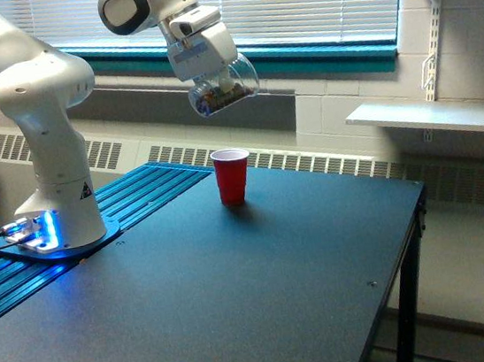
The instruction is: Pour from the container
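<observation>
Two cups were in play: a clear cup (222,85) clamped in the gripper (211,78), and a red cup (232,176) standing upright on the dark table (266,294). That clear one hung tipped on its side in the air, above the red cup and a bit toward the exterior view's left, with some dark bits inside. Looked to me like the lining-up stage, nothing spilling. Next move probably needed the rim brought over the red cup's mouth, then more tilt.
</observation>
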Controlling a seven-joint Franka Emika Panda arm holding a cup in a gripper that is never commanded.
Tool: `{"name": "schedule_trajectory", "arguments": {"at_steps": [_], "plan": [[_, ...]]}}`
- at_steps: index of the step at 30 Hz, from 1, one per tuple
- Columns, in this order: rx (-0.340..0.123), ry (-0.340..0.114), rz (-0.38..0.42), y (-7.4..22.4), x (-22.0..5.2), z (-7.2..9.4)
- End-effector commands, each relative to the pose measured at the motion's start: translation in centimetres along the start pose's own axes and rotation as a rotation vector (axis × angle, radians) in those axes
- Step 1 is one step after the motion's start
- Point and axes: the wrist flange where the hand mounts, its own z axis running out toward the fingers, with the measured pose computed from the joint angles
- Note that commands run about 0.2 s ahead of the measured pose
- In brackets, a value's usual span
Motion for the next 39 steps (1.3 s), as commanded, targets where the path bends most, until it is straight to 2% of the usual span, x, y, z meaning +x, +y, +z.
{"name": "schedule_trajectory", "arguments": {"at_steps": [1,32,39], "plan": [[0.013,-0.034,-0.059,-0.9,-1.3,0.7],[0.059,-0.033,-0.226,-2.8,-2.1,0.0],[0.059,-0.065,-0.300,-2.0,-2.5,0.4]]}}
